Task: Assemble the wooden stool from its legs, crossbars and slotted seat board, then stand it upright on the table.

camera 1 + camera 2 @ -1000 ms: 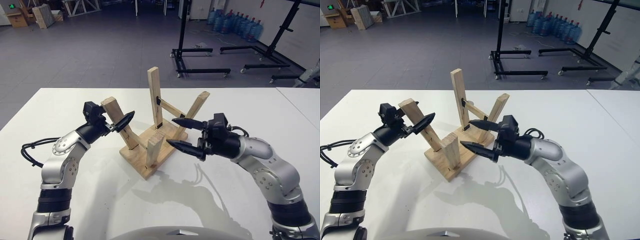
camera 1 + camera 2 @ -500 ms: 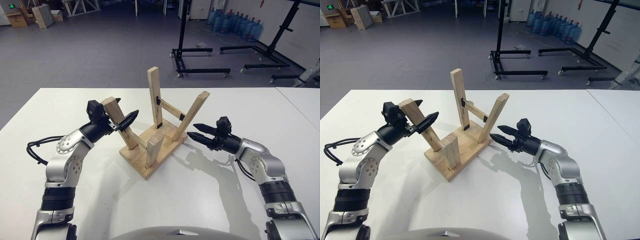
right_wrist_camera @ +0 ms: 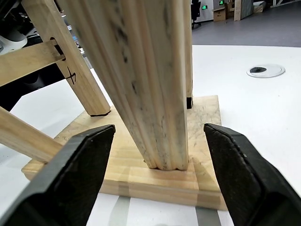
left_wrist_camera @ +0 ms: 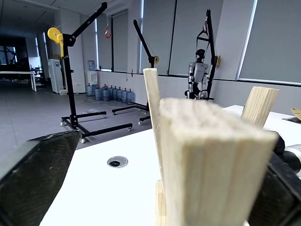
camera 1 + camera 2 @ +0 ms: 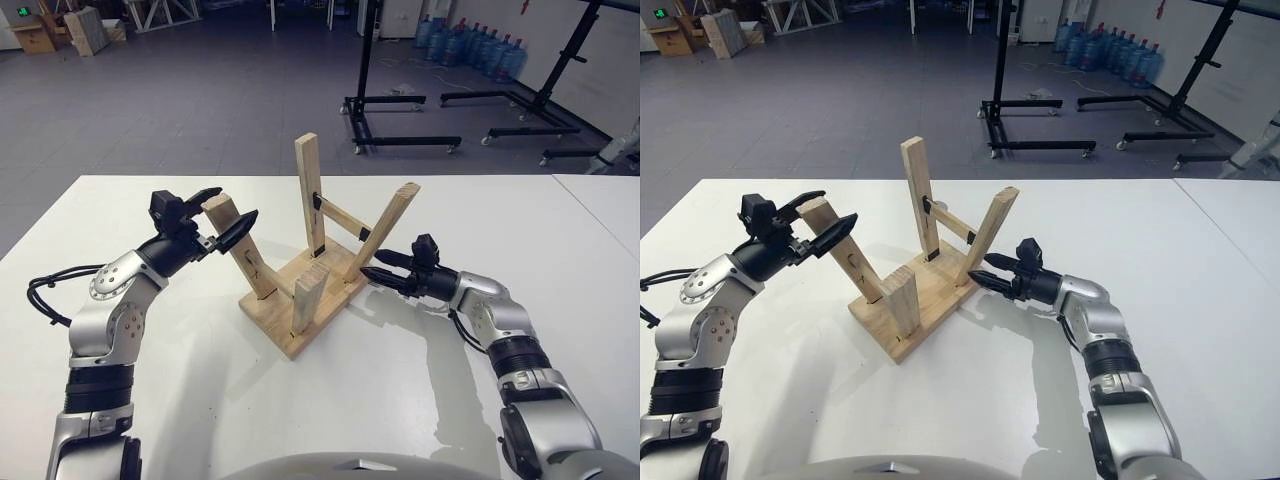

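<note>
Lying upside down on the white table (image 5: 420, 400), the stool (image 5: 312, 268) rests on its seat board (image 5: 287, 338), legs pointing up. The seat board is flat on the table, with its long axis running from the near side away toward the robot's right. It is pale raw wood with visible grain and a few dark marks at the joints. The back leg (image 5: 311, 195) stands near-upright at the board's far edge and looks the tallest. The left leg (image 5: 240, 245) leans out over the board's left edge, and the right leg (image 5: 392, 225) leans out over the board's right corner. The front leg (image 5: 308, 300) leans toward the robot and sits at the board's near side. A crossbar (image 5: 340, 217) slopes above the board between the back leg and the right leg. The left gripper (image 5: 236, 202) is up off the board at the left leg's top end, fingers spread wide either side of it; cannot tell if they touch. The right gripper (image 5: 372, 264) is low at the board's right corner, fingers part open around the right leg's foot with a gap on both sides, holding nothing.
</note>
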